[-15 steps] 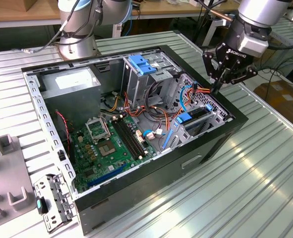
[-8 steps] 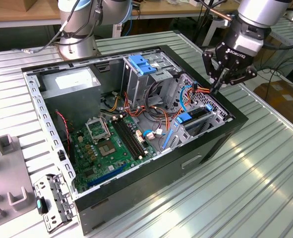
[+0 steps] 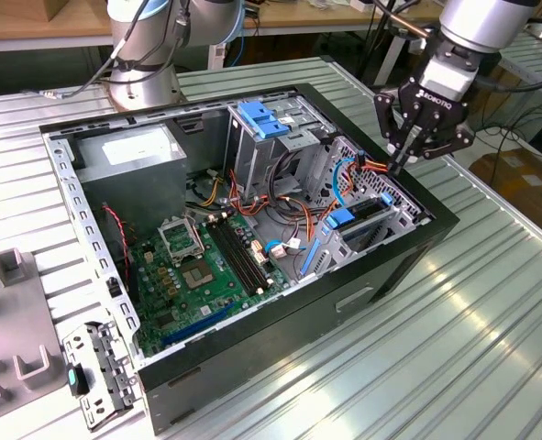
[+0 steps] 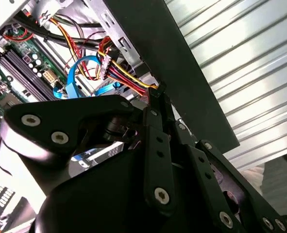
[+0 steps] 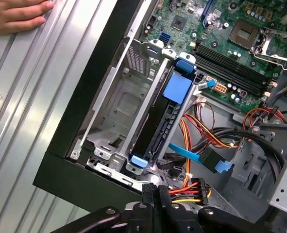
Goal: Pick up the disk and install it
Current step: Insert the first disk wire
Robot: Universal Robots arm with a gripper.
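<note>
Hovering with my gripper (image 3: 401, 167) closed on the cable bundle (image 5: 192, 187) at the open computer case's (image 3: 362, 275) corner, I find the disk (image 5: 155, 124) seated on edge in the drive cage (image 5: 119, 102) just beside, a person's hand (image 5: 17, 14) resting on the table (image 3: 472, 348).

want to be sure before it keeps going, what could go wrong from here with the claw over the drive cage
1. The claw tips are closed on the red and yellow wires; any move might snag them or tug their connector.
2. A person's hand rests on the table beside the case, possibly within the arm's swing.
</note>
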